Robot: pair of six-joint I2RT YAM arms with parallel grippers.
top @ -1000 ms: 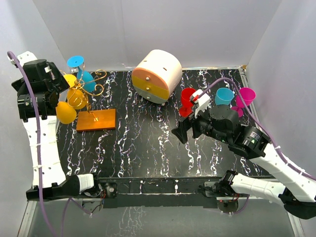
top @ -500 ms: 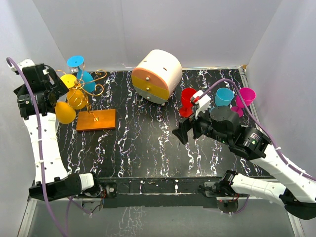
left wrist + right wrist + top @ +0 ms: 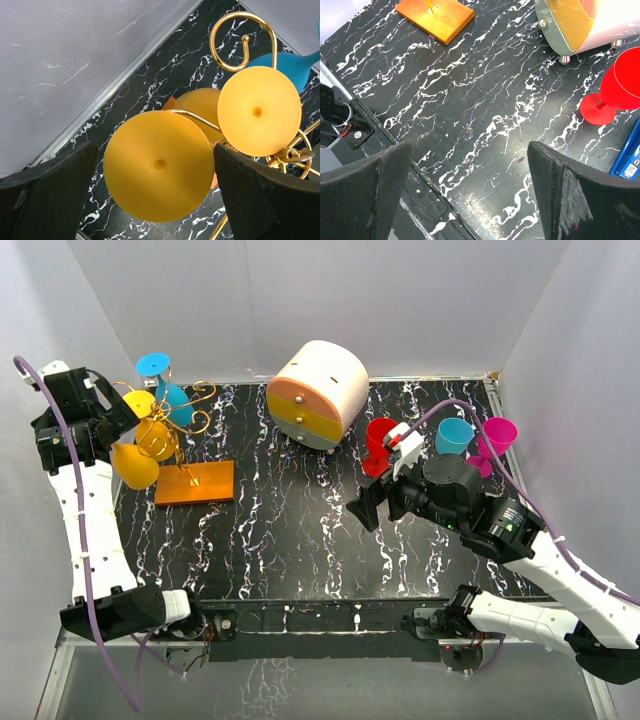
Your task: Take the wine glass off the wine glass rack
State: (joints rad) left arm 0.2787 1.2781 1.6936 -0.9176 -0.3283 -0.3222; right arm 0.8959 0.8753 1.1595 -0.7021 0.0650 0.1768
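top, rack: gold wire rack (image 3: 193, 408) at the far left of the surface (image 3: 300, 540), yellow and blue glasses hanging on it
top, left gripper (image 3: 115, 432): jaws wide apart, right by the lowest yellow glass (image 3: 133, 466), not clamped on it
top, right gripper (image 3: 365, 505): wide apart mid-surface, holding nothing
left wrist: yellow glass (image 3: 159, 172) sits between the fingers (image 3: 45, 195), hung on the rack (image 3: 241, 15)
right wrist: fingers (image 3: 360, 195) spread over the surface (image 3: 485, 100), red glass (image 3: 622, 82) at the right
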